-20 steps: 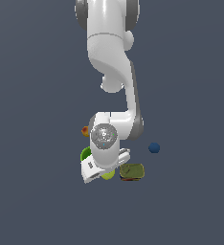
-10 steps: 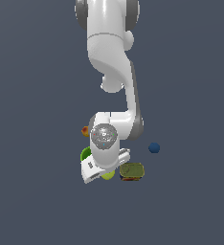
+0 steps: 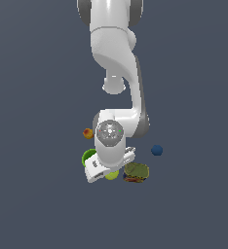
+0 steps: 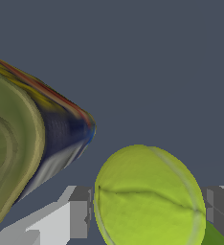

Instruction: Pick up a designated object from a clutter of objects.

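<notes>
We had our gripper (image 4: pixel 145 210) down around the ball (image 4: pixel 150 196), fingers narrow beside it; they had closed on it, and it was starting to move with them.

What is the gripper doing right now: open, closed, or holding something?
Gripper: fingers on either side of the yellow-green ball, holding it.

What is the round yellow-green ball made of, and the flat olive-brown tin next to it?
The round yellow-green ball looks like matte felt, probably: a curved seam crosses it, as on a tennis ball. The flat olive-brown tin seems to be printed metal: ringed lid, glossy coloured side. Both are renders, so that's a guess.
</notes>
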